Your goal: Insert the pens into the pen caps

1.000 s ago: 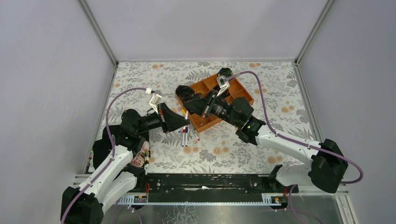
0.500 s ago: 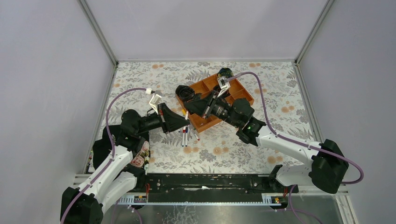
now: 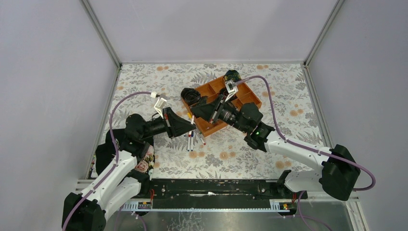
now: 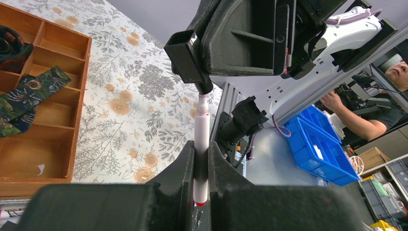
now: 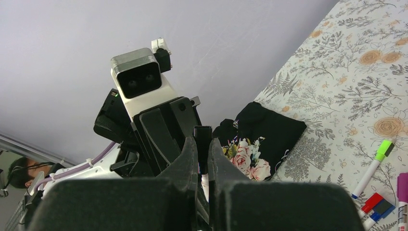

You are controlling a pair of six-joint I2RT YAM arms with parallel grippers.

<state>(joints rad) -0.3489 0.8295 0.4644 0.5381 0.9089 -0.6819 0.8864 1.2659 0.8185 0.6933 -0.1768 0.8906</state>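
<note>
My left gripper (image 4: 201, 147) is shut on a white-barrelled pen (image 4: 201, 126) with a red rear end. The pen's front end points up into a dark pen cap (image 4: 205, 87). My right gripper (image 5: 202, 140) is shut on that pen cap (image 5: 202, 136), and the white barrel (image 5: 205, 180) shows just behind it. From above, the left gripper (image 3: 191, 126) and the right gripper (image 3: 195, 114) meet tip to tip beside the tray. Other pens (image 3: 190, 142) lie on the cloth below them. In the right wrist view a green-capped pen (image 5: 375, 165) lies near a magenta one (image 5: 401, 188).
An orange wooden tray (image 3: 250, 99) with compartments stands behind the grippers and holds dark rolled fabric (image 4: 29, 90). A black floral cloth (image 5: 263, 138) lies by the left arm's base. Red and blue caps (image 5: 377, 204) sit on some of the pens. Grey walls close in the flowered table.
The right arm has shifted very slightly. Both grippers stay shut on the pen and the cap, still held tip to tip.
</note>
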